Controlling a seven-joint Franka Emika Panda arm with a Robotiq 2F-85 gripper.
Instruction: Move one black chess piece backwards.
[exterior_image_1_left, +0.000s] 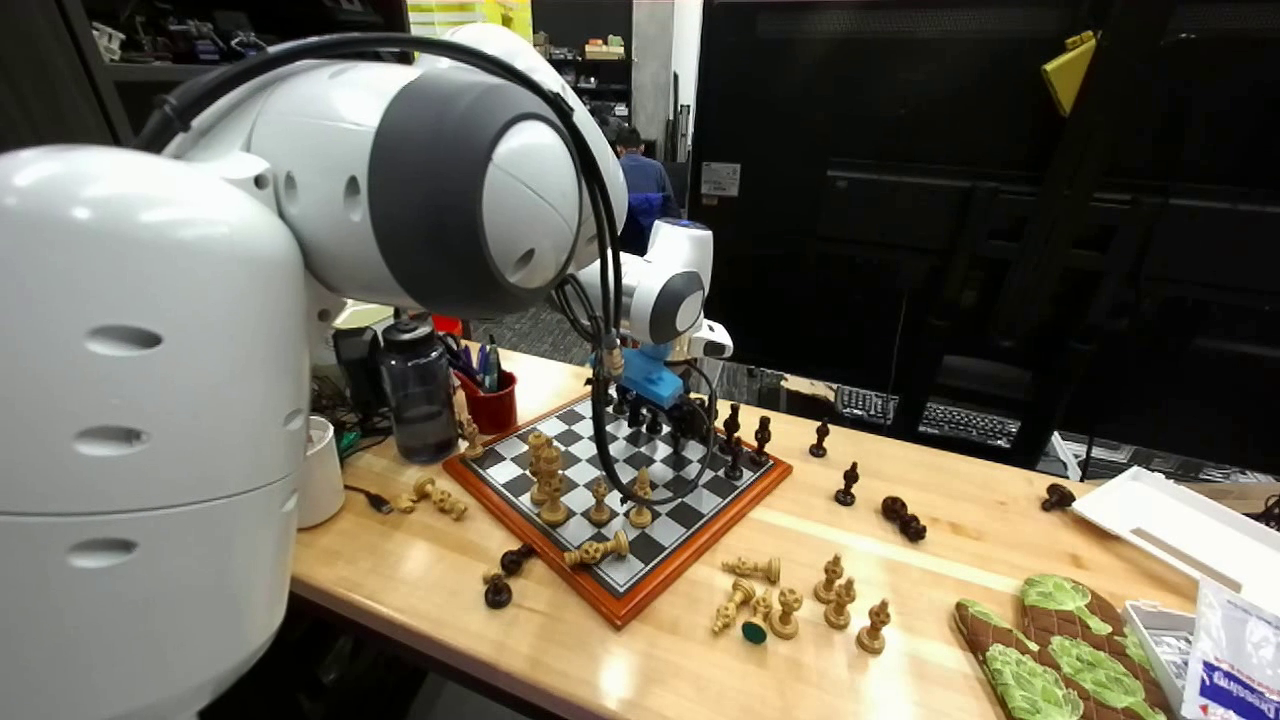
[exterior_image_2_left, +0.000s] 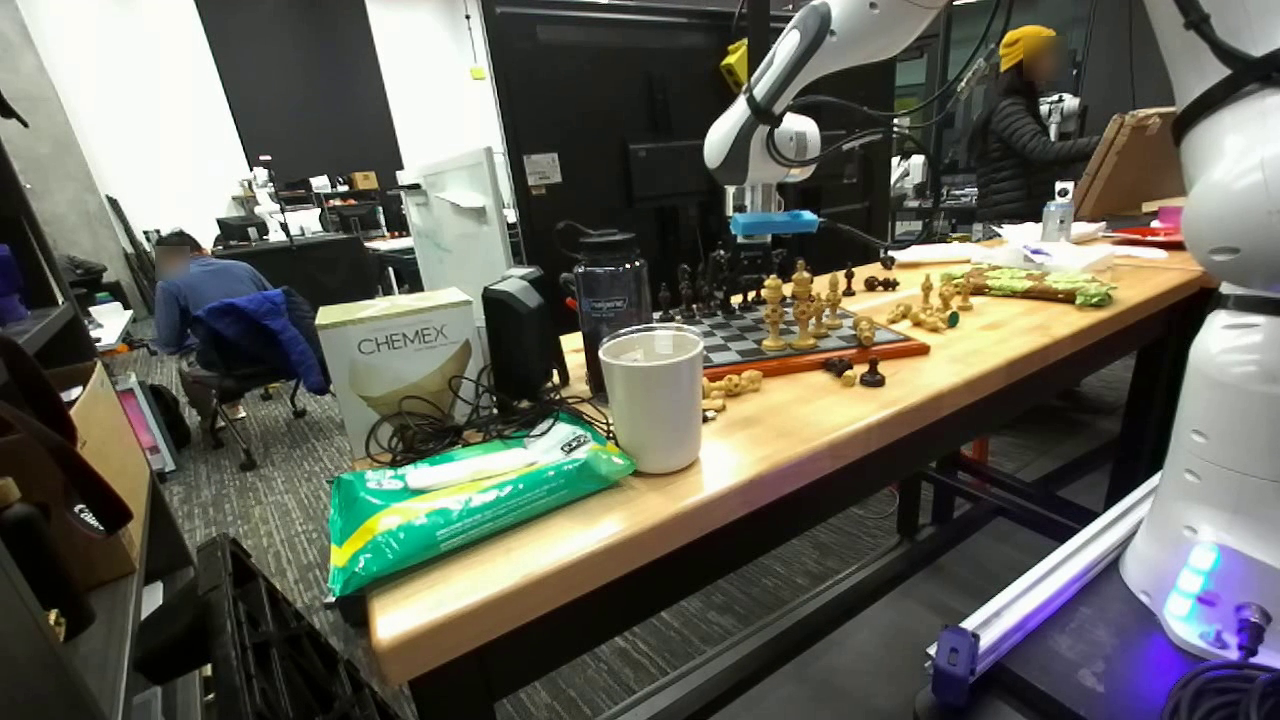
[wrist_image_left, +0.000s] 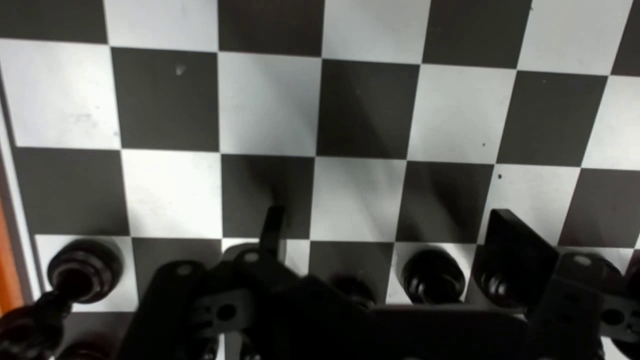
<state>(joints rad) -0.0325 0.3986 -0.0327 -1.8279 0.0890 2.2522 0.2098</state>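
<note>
We are finding the Panda arm closest in an exterior view, standing to the near left of the chessboard and arching its white links over it. Just off the board's near edge, a squat black piece is standing; right of the board's near corner, light wooden pieces are partly standing, partly lying; on the board itself, more of them are standing upright. Above the board's far half, the arm is pointing its gripper straight down, a blue part sitting just above it. In the wrist view we are seeing the fingers standing wide apart, with black chess pieces showing between them. These pieces are standing along the board's far side; which one the task is meaning, and whether a finger is touching any, we are not managing to tell. Off the board's left side, a water bottle and a red pen cup are standing. Well beyond the board, we are noticing a person in blue, sitting.
</note>
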